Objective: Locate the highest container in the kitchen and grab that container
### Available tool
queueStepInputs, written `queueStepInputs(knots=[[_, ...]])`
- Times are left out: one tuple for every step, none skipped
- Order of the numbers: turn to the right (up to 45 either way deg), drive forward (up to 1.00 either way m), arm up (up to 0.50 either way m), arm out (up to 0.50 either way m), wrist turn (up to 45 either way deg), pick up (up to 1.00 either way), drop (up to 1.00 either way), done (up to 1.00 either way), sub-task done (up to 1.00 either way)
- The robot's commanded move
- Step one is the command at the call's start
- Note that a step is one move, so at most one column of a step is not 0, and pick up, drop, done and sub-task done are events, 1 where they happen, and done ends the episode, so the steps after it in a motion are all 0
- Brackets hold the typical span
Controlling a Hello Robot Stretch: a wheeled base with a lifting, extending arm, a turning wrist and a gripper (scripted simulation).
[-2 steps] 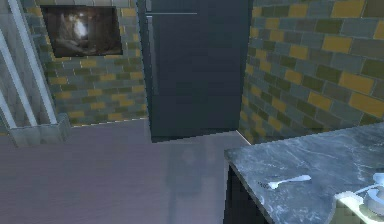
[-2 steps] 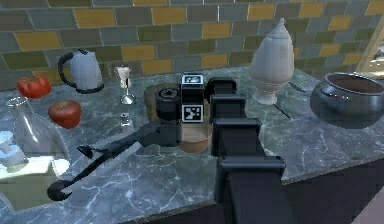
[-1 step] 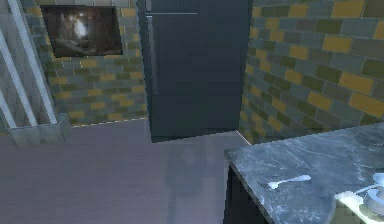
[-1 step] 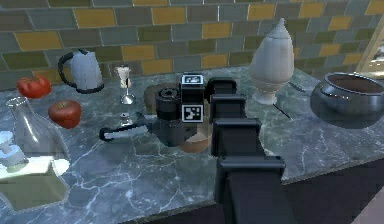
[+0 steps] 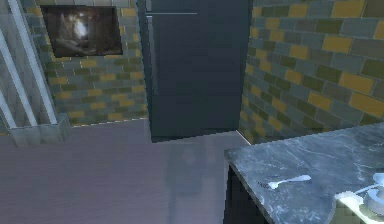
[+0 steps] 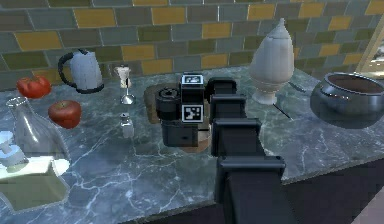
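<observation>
On the marble counter [image 6: 120, 165] stands a tall white vase [image 6: 272, 58], at the arm side view's upper right. The dark arm [image 6: 235, 150] rises from the bottom edge to two marked white squares. Left of them sits my gripper [image 6: 163, 103], with a round brown wooden piece [image 6: 150, 93] lying on the counter behind it. I cannot tell whether the gripper holds anything. A dark bowl [image 6: 350, 98] stands at the far right, and a clear glass flask [image 6: 25, 130] at the left.
Left of the gripper are a grey kettle [image 6: 80, 70], a metal goblet [image 6: 123, 80], a small shaker [image 6: 126, 124] and two red fruits [image 6: 65, 113]. The forward view shows a dark fridge [image 5: 195, 65], brick walls, a framed picture [image 5: 82, 30], open floor and the counter's corner [image 5: 310, 165].
</observation>
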Motion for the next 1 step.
queueStepInputs(knots=[[0.0,0.00,0.00,0.00,6.0,0.00,0.00,0.00,0.00]])
